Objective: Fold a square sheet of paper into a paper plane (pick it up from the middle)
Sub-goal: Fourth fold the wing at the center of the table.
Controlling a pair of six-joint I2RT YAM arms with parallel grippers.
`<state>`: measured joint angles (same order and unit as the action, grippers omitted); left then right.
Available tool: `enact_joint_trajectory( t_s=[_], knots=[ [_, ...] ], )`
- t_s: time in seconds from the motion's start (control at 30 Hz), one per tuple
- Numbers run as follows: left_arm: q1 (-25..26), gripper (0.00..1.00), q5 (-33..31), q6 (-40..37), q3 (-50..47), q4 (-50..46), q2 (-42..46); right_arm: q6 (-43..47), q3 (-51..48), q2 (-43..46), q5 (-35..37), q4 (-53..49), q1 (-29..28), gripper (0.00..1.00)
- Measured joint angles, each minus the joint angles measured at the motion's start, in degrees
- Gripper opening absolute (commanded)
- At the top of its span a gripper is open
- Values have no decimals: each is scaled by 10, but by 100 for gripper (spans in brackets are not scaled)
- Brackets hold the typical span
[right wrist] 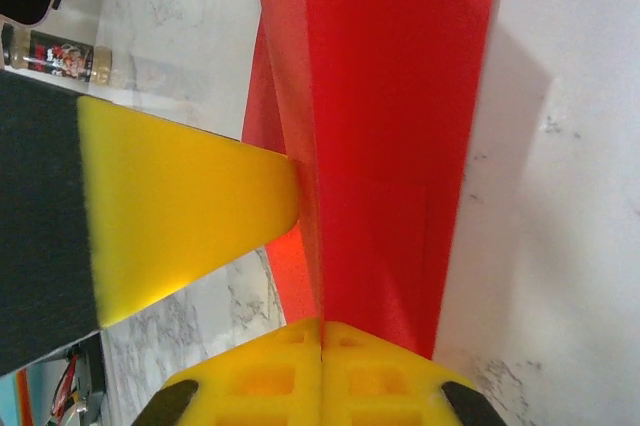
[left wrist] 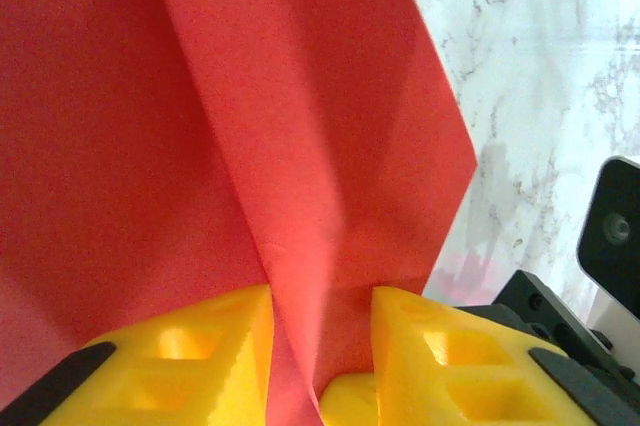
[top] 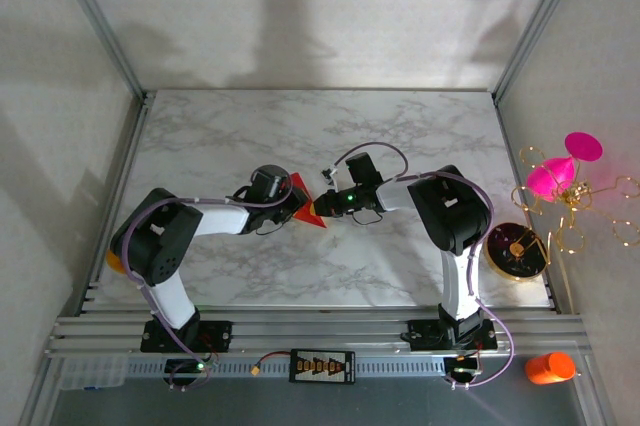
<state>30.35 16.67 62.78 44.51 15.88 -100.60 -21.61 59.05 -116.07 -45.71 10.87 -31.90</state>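
The square sheet of paper [top: 303,202], bright red and folded into a narrow pointed shape with a raised centre ridge, is held just above the marble table between both arms. My right gripper [top: 322,208] comes in from the right. In the right wrist view it [right wrist: 322,331] is shut on the paper [right wrist: 390,126], pinching the ridge edge. My left gripper [top: 286,198] meets the paper from the left. In the left wrist view its yellow jaws [left wrist: 320,336] stand apart, with the paper's ridge [left wrist: 250,126] running loosely through the gap. One left finger [right wrist: 180,216] touches the fold's side.
A magenta cone ornament with gold wire [top: 560,171] and a round dark dish [top: 517,249] stand off the table's right edge. An orange bottle [top: 550,367] lies at the near right. Metal frame posts border the marble table [top: 330,131], which is bare behind and in front of the grippers.
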Motion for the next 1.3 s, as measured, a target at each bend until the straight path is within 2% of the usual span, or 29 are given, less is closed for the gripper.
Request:
enact_joint_trajectory(
  t_s=[0.47,0.83,1.3],
  knots=[
    [3,33,-13,17,42,-62,-23,45,3,10,1,-24,0,27],
    [3,29,-16,35,57,-81,-31,109,-11,46,68,-40,0,29],
    [3,27,-17,47,65,-96,-35,164,-13,46,102,-52,-9,27]
  ],
)
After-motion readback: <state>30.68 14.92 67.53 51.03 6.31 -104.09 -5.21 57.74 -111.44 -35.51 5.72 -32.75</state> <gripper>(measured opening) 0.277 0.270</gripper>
